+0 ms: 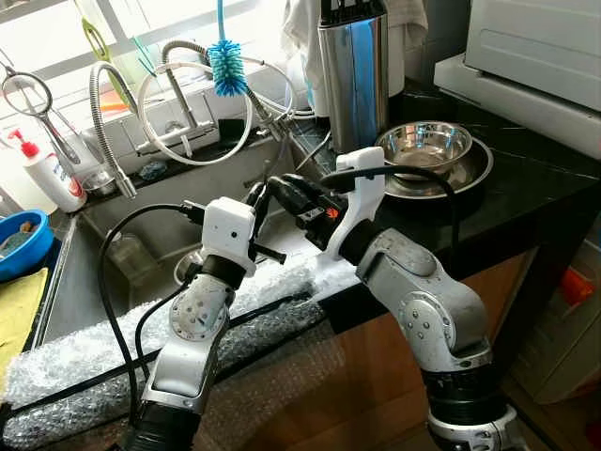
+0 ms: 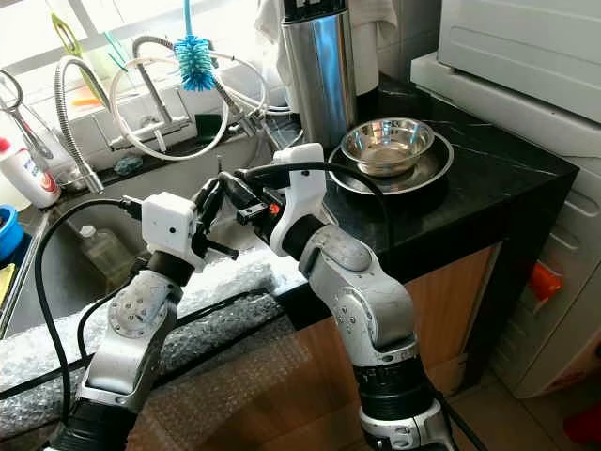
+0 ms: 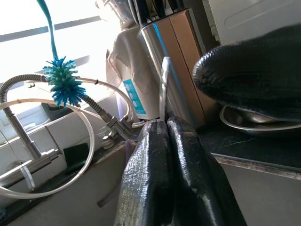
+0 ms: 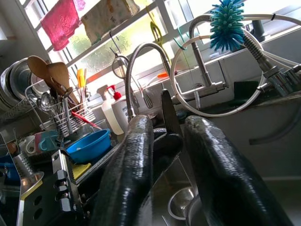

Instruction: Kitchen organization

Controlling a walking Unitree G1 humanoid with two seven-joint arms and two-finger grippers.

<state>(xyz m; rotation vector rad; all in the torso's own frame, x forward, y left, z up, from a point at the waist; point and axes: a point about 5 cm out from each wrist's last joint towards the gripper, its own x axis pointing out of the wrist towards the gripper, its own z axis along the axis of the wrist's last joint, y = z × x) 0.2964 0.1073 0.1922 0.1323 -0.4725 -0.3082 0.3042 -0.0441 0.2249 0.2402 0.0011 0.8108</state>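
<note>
- Two grippers meet over the sink's edge, and little of the kitchen organization seems done, in my judgement; the things in and around the sink (image 1: 75,282) are still spread about.
- One blue bowl (image 1: 21,242) stands at the far left, next to a yellow cloth (image 1: 19,310); one soap bottle (image 1: 49,174) with a red pump stands behind them.
- Two bent spring hoses rise at the tap (image 1: 178,103) — and one blue bottle brush (image 1: 226,66) hangs above it.
- One left gripper (image 3: 169,141) has its fingers pressed together on a thin, flat, pale blade-like thing (image 3: 163,89) that stands up from between them; what it is exactly I cannot tell.
- One right gripper (image 4: 164,141) is just beside the left one, its fingers spread apart around the left fingers — it grasps nothing yet; a hand-over may be next.
- One knife block (image 1: 353,70) of shiny metal stands on the black counter (image 1: 535,178).
- Two steel bowls (image 1: 424,146), one inside the other, lie to its right.
</note>
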